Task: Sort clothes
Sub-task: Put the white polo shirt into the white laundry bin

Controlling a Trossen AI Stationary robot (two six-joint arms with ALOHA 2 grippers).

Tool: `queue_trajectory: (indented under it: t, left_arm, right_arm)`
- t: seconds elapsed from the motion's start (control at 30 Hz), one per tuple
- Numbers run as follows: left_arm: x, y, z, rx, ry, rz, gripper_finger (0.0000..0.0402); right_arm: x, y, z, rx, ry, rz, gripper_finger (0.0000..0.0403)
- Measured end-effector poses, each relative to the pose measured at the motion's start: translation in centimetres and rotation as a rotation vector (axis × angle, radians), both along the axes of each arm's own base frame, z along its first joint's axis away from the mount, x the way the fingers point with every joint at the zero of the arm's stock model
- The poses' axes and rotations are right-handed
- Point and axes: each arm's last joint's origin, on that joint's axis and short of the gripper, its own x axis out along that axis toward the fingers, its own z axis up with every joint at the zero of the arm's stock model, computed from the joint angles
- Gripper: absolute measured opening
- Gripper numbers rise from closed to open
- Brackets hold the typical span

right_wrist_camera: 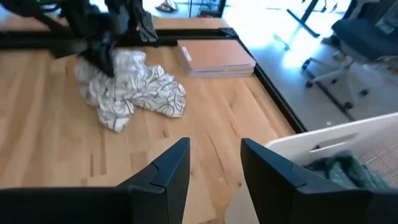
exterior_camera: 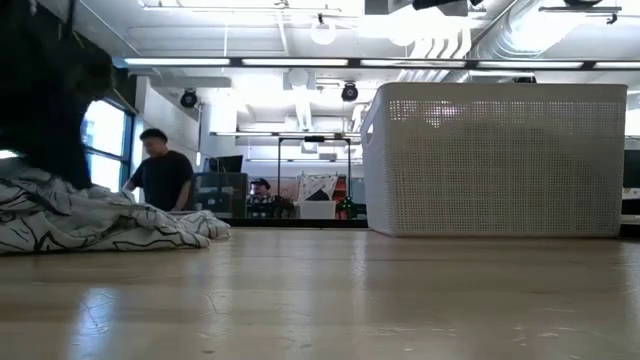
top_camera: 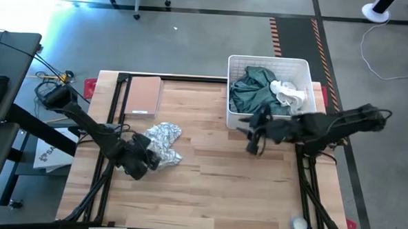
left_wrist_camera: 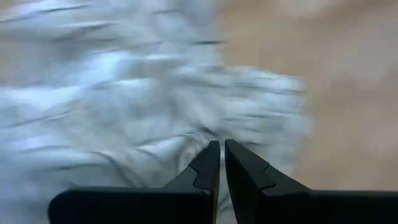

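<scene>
left gripper (top_camera: 147, 157): down at the near-left edge of the white shirt (top_camera: 163, 143), fingers pinched nearly together. Left wrist view shows patterned cloth right at the tips, so probably nipping a fold, but can't confirm fabric is actually caught between them.

right gripper (top_camera: 252, 145): hanging over bare table (top_camera: 207, 190) just in front of the basket (top_camera: 270, 62), fingers spread with nothing between them. Looks like a spot chosen for quick access to the basket.

white shirt: crumpled heap on the left half of the table, well apart from the basket. Grey squiggle pattern, lying low and flat in the low view. Off by itself, so likely the start of its own pile.

green shirt (top_camera: 252, 89): bunched inside the basket, filling most of it, not yet sorted.

white cloth (top_camera: 288, 94): small lump lying on the green shirt, toward the basket's right side. Sitting on top, so likely the easiest next grab.

basket: at the far right of the table, open top, so easy reach for the right arm only.

board (top_camera: 142, 95): flat tan thing at the far left of the table, beyond the white shirt, not touching it. Not part of the sorting, seemingly.

people: two in the room behind, well away from the table.
</scene>
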Motion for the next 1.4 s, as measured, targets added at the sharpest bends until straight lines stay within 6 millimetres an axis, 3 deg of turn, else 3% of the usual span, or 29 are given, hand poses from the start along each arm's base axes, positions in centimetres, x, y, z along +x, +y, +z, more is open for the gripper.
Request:
queue_trajectory:
  t: [0.2,0.4,0.6,0.73,0.83,1.03,1.2,1.3,1.4]
  left_arm:
    - [-0.9,0.7,-2.9,0.09,0.194,0.175,0.0024]
    - [1.0,0.4,-5.9,0.125,0.111,0.187,0.0031]
    - [2.8,0.3,-6.0,0.128,0.009,0.088,0.0005]
    - [4.4,-0.3,-4.8,0.174,-0.144,-0.053,0.0001]
    - [5.1,-0.5,-2.6,0.263,-0.295,-0.081,0.0001]
    - [3.5,-1.0,3.1,0.464,-0.558,-0.039,0.0001]
    - [2.7,-2.2,7.5,0.563,-0.719,-0.107,0.0001]
    - [2.7,-2.8,8.4,0.61,-0.754,-0.168,0.0]
    - [2.7,-3.0,7.9,0.633,-0.722,-0.199,0.0001]
  right_arm:
    - [2.4,2.3,-2.6,-0.067,0.088,0.013,0.0139]
    - [3.6,2.7,-4.1,-0.077,0.138,0.01,0.0139]
    - [3.7,2.7,-4.2,-0.058,0.138,0.004,0.0139]
    - [3.7,2.7,-4.2,-0.043,0.132,-0.005,0.0139]
    - [3.7,2.7,-4.3,-0.038,0.135,-0.009,0.0139]
    - [3.6,2.7,-4.4,-0.015,0.142,-0.026,0.0139]
    - [4.2,3.0,-4.7,-0.017,0.145,0.019,0.0139]
    - [5.6,3.6,-5.8,-0.012,0.17,0.112,0.0139]
    - [7.1,4.3,-7.5,-0.002,0.205,0.185,0.0139]
